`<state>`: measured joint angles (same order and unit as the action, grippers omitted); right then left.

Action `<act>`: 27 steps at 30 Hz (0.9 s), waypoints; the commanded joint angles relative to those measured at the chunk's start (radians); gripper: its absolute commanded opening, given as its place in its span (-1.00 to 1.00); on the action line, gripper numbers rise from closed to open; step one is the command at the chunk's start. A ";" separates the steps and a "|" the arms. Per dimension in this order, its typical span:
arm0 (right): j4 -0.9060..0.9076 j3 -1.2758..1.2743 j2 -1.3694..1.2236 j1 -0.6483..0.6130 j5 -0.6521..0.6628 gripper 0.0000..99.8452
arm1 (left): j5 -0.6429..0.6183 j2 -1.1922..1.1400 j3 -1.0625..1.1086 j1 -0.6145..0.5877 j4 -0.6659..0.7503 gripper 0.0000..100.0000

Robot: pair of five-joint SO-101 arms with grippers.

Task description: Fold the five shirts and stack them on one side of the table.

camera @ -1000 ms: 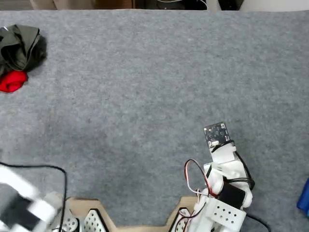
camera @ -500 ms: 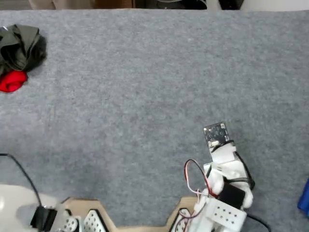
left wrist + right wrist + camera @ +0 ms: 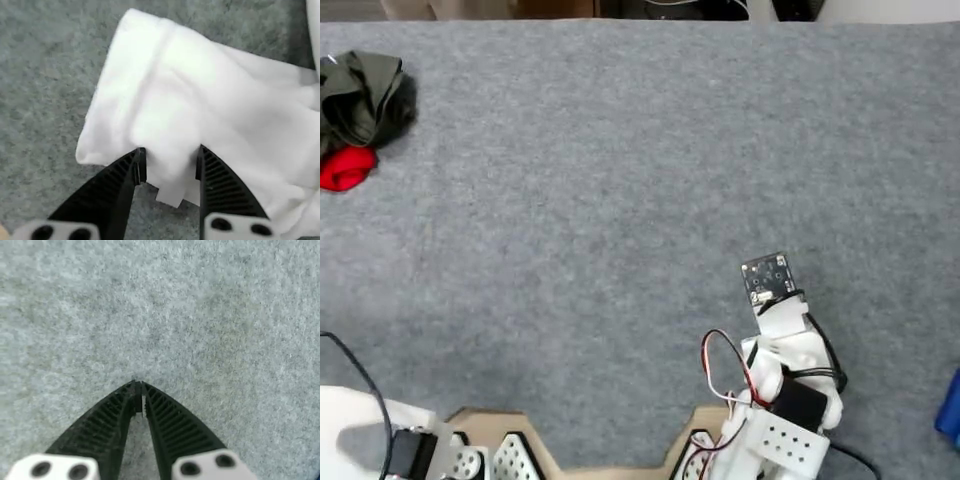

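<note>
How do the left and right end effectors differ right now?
The left end effector is open over the white shirt; the right end effector is shut on nothing. The left hangs over cloth, the right over bare grey table. Both are black and ribbed.

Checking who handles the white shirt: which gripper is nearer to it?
Left. The left gripper is open over the white shirt; the right gripper sits shut over bare grey table, away from it.

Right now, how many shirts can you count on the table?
4: an olive shirt at the far-left corner, a red shirt touching it, a white shirt under the left end effector, blue cloth at the right edge. Others may be hidden.
</note>
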<state>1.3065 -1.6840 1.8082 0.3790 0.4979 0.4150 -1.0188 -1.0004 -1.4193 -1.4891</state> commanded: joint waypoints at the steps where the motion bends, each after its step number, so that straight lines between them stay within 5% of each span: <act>1: 0.026 -0.004 0.107 -0.008 0.009 -0.99 | 0.000 -0.033 -0.032 0.002 0.051 -0.65; 6: 0.026 -0.004 0.107 -0.008 0.009 -0.99 | -0.002 -0.036 -0.032 0.012 0.055 -0.98; 15: 0.026 -0.004 0.108 -0.005 0.008 -0.99 | -0.005 0.041 -0.180 0.120 -0.270 -0.96; 27: 0.035 0.058 0.108 -0.004 0.012 -0.99 | -0.008 0.423 -0.078 0.371 -0.272 -0.96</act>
<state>1.3065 -1.6794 1.8082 0.3790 0.4979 0.4135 -0.7917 -1.1324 -1.1293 -1.7484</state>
